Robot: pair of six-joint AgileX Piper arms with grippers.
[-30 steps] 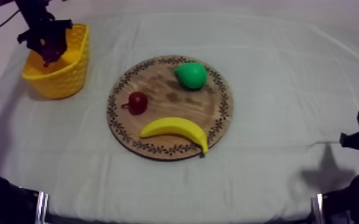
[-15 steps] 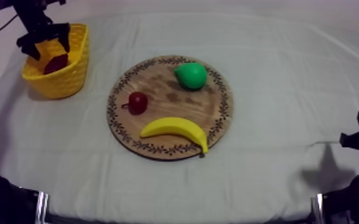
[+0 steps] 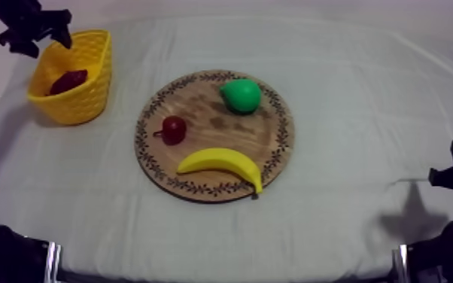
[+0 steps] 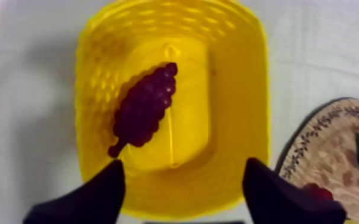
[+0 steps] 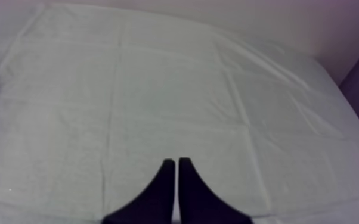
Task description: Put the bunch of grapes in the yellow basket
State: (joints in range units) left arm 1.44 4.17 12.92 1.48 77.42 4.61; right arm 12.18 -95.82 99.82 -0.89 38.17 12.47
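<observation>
Green pear (image 3: 241,95), small red fruit (image 3: 174,129), banana (image 3: 222,163) — all apart.

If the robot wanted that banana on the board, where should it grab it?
Probably across the middle of the banana, coming straight down from above. It lies flat on the wooden board, curved, with tapering ends; the middle is thickest and both long sides are free. Jaws set across its width should clear the small red fruit, which lies apart from it.
</observation>
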